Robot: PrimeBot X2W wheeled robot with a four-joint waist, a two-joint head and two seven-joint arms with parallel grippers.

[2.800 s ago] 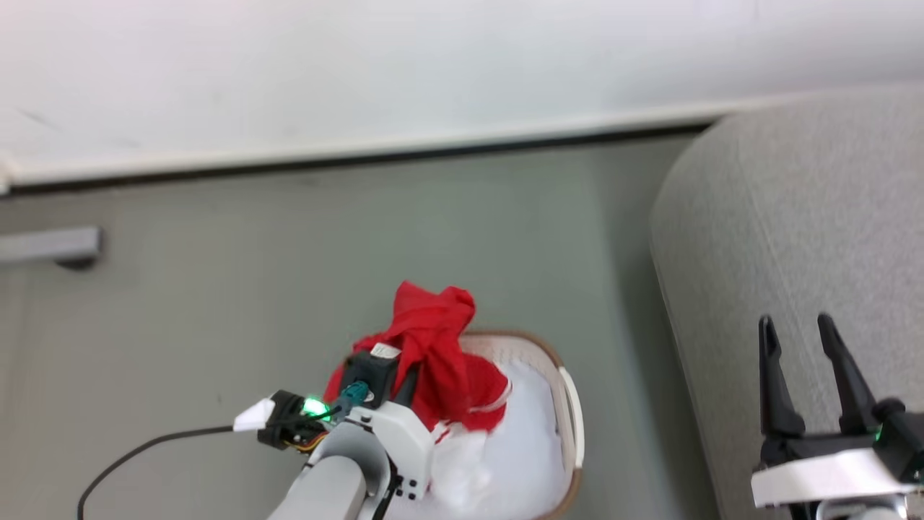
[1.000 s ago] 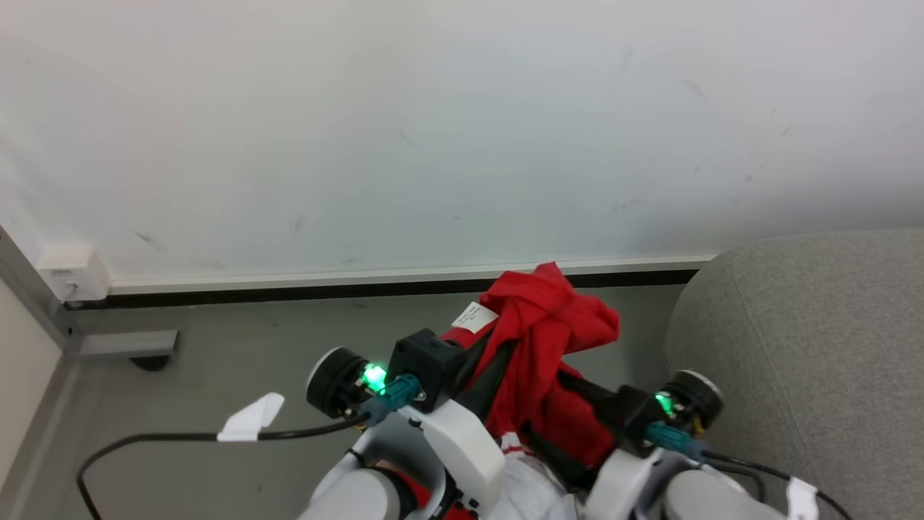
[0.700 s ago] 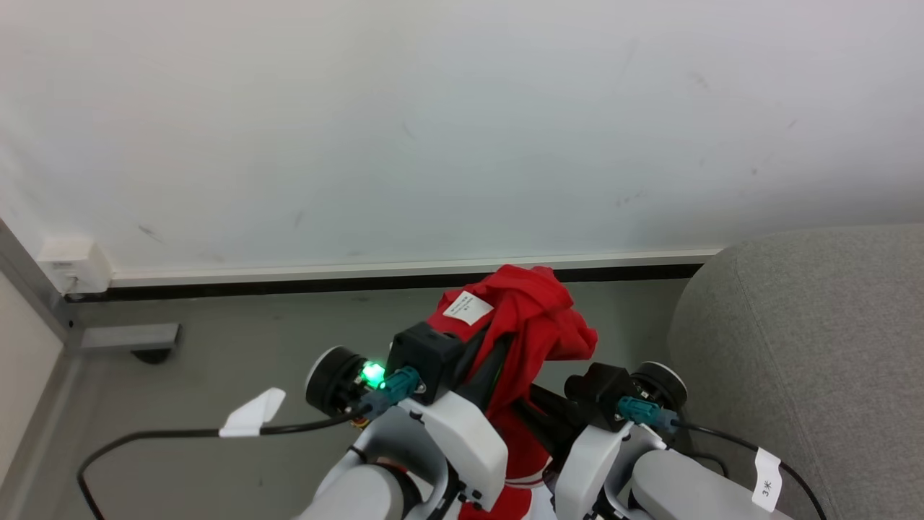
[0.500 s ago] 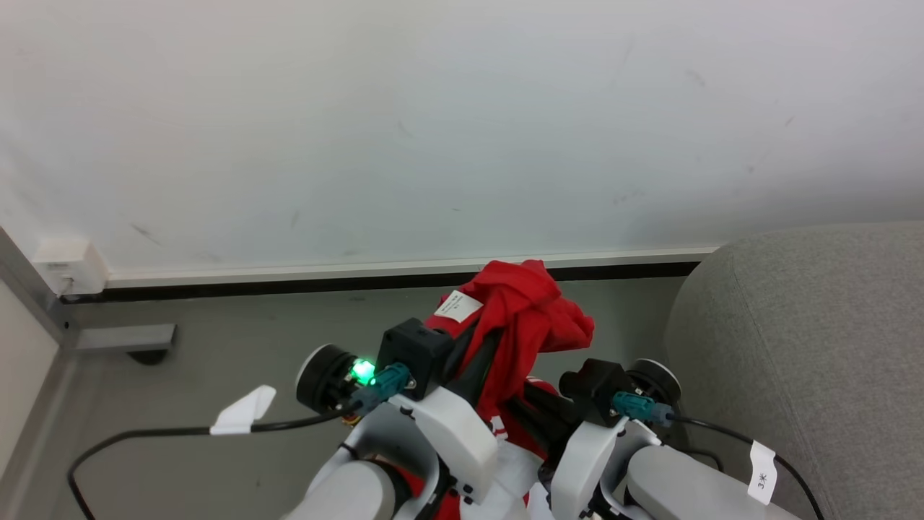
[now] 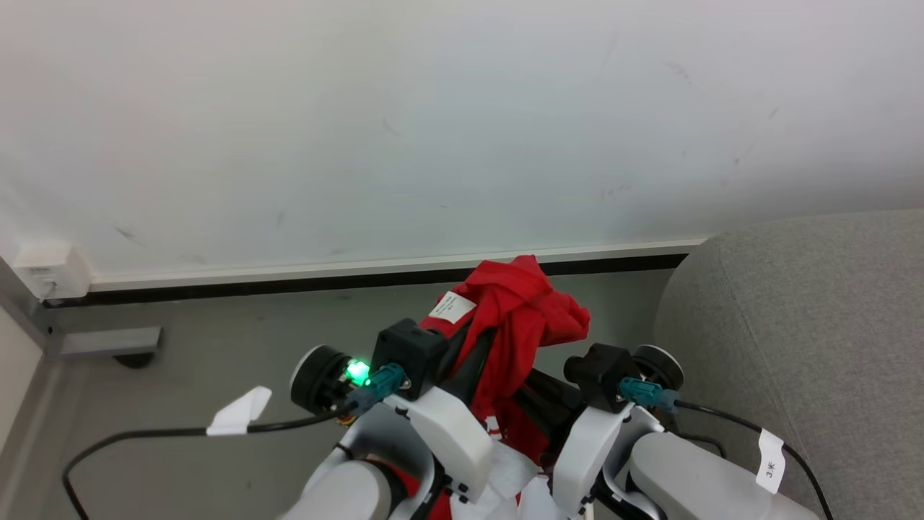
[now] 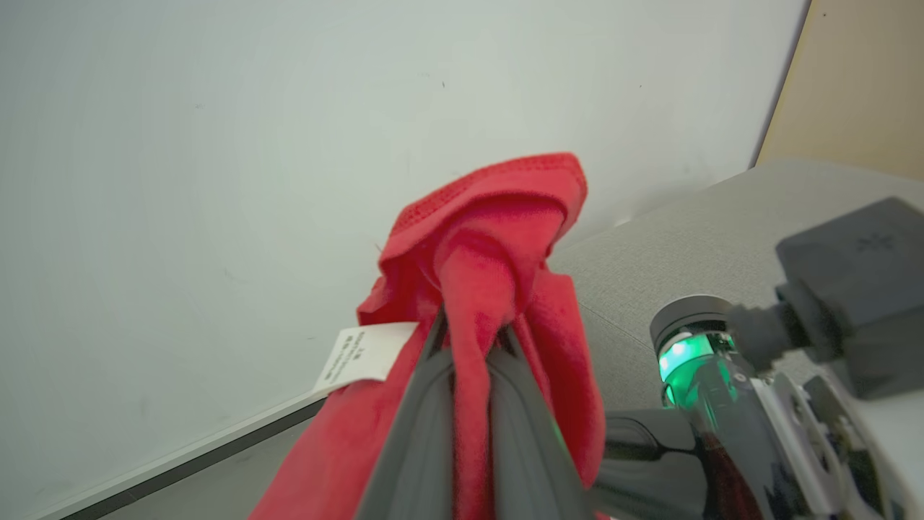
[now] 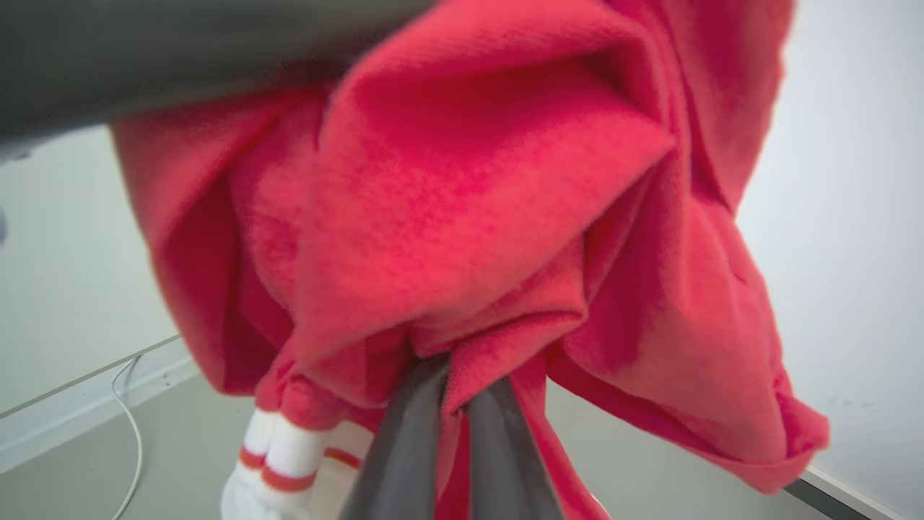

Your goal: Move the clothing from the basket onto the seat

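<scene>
Up in the air, between the two arms, hangs the red clothing (image 5: 530, 318), bunched in a lump over the grey floor (image 5: 216, 339) and near the grey sofa (image 5: 808, 325) (not on it). Both arms reach up and forward, side by side. The left gripper (image 6: 473, 339) squeezes its two fingers on a fold near the top of the cloth, next to the small white label (image 5: 452, 308). The right gripper (image 7: 462, 375) pinches a fold lower down, and a white striped cuff (image 7: 278, 448) dangles beside it. A white wall (image 5: 433, 130) stands behind.
</scene>
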